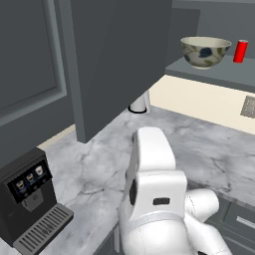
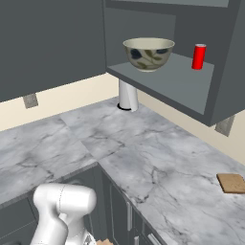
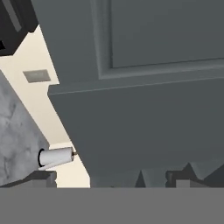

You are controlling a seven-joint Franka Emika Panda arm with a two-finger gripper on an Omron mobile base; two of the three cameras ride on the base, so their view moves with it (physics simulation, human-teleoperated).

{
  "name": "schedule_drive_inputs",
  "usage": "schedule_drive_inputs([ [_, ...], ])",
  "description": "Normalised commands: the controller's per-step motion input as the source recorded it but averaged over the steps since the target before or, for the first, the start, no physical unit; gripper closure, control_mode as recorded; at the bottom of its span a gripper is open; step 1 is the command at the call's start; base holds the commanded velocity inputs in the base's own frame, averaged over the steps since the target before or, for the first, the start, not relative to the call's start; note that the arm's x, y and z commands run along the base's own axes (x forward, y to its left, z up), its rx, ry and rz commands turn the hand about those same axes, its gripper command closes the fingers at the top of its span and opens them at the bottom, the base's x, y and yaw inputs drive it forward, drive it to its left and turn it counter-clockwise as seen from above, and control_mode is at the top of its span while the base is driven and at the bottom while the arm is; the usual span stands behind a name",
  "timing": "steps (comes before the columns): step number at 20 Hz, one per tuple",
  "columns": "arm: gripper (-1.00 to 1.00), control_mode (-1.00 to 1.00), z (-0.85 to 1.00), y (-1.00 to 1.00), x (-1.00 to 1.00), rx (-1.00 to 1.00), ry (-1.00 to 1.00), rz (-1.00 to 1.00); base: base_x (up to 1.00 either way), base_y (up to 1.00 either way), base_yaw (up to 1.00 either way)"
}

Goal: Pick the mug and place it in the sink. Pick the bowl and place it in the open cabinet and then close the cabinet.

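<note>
The bowl (image 1: 204, 51) (image 2: 148, 53), cream inside with dark leaf marks on its wall, stands upright on the shelf of the open cabinet (image 2: 162, 82). The cabinet's flat dark door (image 1: 119, 60) stands swung out over the counter, left of the bowl. My white arm (image 1: 152, 164) reaches up toward the door's lower edge. In the hand view my gripper (image 3: 111, 180) sits close against the flat dark door (image 3: 144, 127); only the fingertips peek up, set wide apart, nothing between them. The mug and the sink are out of view.
A red can (image 1: 240, 51) (image 2: 199, 56) stands on the same shelf, right of the bowl. A white paper roll (image 1: 139, 103) (image 2: 128, 95) stands on the marble counter under the cabinet. A coffee machine (image 1: 30, 199) sits at the left, a brown pad (image 2: 232, 183) at the right.
</note>
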Motion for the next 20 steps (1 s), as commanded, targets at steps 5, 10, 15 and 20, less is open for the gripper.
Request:
schedule_drive_inputs([
  [5,-1.00,-1.00,-0.06,0.16,0.40,-0.01,0.00,-0.02,0.00,0.00,0.00],
  [10,-1.00,-1.00,-0.05,0.14,0.39,-0.01,0.00,-0.02,0.00,0.00,0.00],
  [15,-1.00,-1.00,-0.06,0.18,0.35,-0.01,0.00,-0.01,0.00,0.00,0.00],
  [20,-1.00,-1.00,-0.09,0.28,0.29,-0.01,0.00,-0.02,0.00,0.00,0.00],
])
